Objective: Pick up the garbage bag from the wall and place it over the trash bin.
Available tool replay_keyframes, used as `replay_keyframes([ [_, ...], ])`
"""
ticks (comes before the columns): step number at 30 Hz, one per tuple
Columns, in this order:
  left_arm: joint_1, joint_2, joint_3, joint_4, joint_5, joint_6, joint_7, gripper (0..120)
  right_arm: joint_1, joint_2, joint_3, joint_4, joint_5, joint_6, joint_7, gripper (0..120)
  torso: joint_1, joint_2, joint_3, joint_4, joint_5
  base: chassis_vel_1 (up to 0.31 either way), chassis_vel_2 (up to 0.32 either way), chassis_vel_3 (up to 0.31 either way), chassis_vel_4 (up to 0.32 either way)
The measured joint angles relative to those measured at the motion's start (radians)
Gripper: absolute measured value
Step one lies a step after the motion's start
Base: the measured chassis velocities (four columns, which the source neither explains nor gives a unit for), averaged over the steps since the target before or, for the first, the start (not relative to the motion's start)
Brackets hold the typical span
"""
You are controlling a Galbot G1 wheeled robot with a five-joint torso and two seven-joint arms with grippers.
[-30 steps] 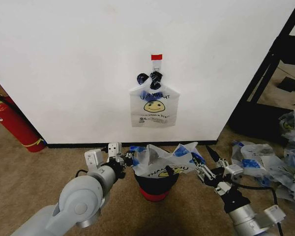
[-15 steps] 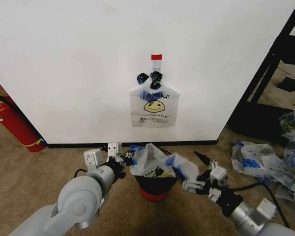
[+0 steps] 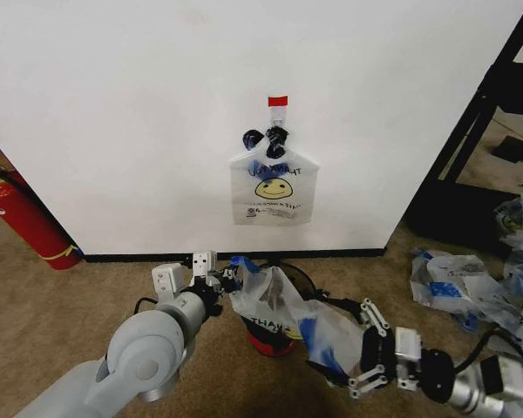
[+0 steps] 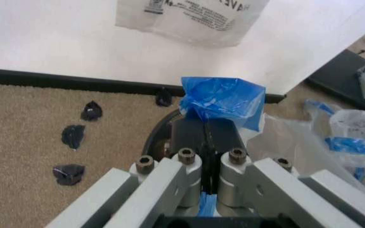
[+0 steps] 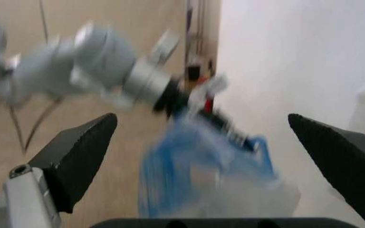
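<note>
The garbage bag [image 3: 275,300], thin and whitish with blue tape patches, stretches from my left gripper [image 3: 225,283] toward my right gripper [image 3: 363,347]. It drapes across the front of the trash bin [image 3: 266,342], whose red base and part of the black rim show. In the left wrist view my left gripper [image 4: 208,137] is shut on the bag's blue taped handle [image 4: 224,97], right beside the bin's rim [image 4: 160,135]. My right gripper [image 5: 201,118] is open to the bin's right, with the bag's other blue handle [image 5: 195,156] ahead of its spread fingers.
Another smiley bag [image 3: 273,187] hangs on the white wall from a hook with a black clip. A red fire extinguisher [image 3: 22,218] leans at the left. Several bags [image 3: 471,287] lie piled on the carpet at the right, beside a black shelf frame [image 3: 479,113].
My right gripper has moved nearer to me. The bag, spread open over the bin a second ago, has collapsed and now trails down to the right. The left gripper held still.
</note>
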Motion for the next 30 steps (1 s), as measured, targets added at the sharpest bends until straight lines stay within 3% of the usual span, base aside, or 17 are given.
replay_keyframes([
  [7, -0.019, -0.014, 0.013, 0.037, 0.013, -0.005, 0.0, 0, 0.003, -0.029, 0.053, -0.009, 0.133, -0.02, 0.087, 100, 0.0, 0.0, 0.0, -0.0001, -0.0001, 0.0, 0.0, 0.0, 0.0],
  [10, -0.019, -0.014, 0.012, 0.037, 0.013, -0.005, 0.0, 0, -0.002, -0.035, 0.067, -0.008, 0.109, -0.021, 0.112, 100, 0.0, 0.0, 0.0, -0.0001, -0.0001, 0.0, 0.0, 0.0, 0.0],
  [15, -0.002, -0.018, -0.02, 0.022, 0.014, -0.007, -0.013, 0, -0.056, -0.096, 0.104, -0.04, -0.049, -0.016, 0.207, 100, 0.0, 0.0, 0.0, 0.0001, 0.0003, 0.0, 0.0, 0.0, 0.0],
  [18, 0.002, -0.022, -0.034, 0.021, 0.014, -0.007, -0.019, 0, -0.081, -0.124, 0.125, -0.053, -0.035, -0.018, 0.175, 100, 0.0, 0.0, 0.0, -0.001, -0.0001, 0.0, 0.0, 0.0, 0.0],
  [21, 0.01, -0.027, -0.06, 0.022, 0.017, -0.007, -0.033, 0, -0.092, -0.189, 0.178, -0.109, -0.028, -0.028, 0.017, 100, 0.0, 0.0, 0.0, 0.0004, 0.0001, 0.0, 0.0, 0.0, 0.0],
  [25, 0.01, -0.032, -0.07, 0.026, 0.017, -0.007, -0.04, 0, -0.106, -0.212, 0.184, -0.118, -0.115, -0.006, -0.053, 100, 0.0, 0.0, 0.0, 0.0003, -0.0003, 0.0, 0.0, 0.0, 0.0],
  [27, -0.002, -0.035, -0.062, 0.031, 0.017, -0.007, -0.042, 0, -0.098, -0.2, 0.143, -0.116, -0.244, 0.039, -0.061, 100, 0.0, 0.0, 0.0, -0.0006, -0.0003, 0.0, 0.0, 0.0, 0.0],
  [30, -0.014, -0.039, -0.049, 0.036, 0.016, -0.005, -0.044, 0, -0.049, -0.174, 0.072, -0.129, -0.467, 0.116, -0.035, 100, 0.0, 0.0, 0.0, -0.0001, 0.0001, 0.0, 0.0, 0.0, 0.0],
])
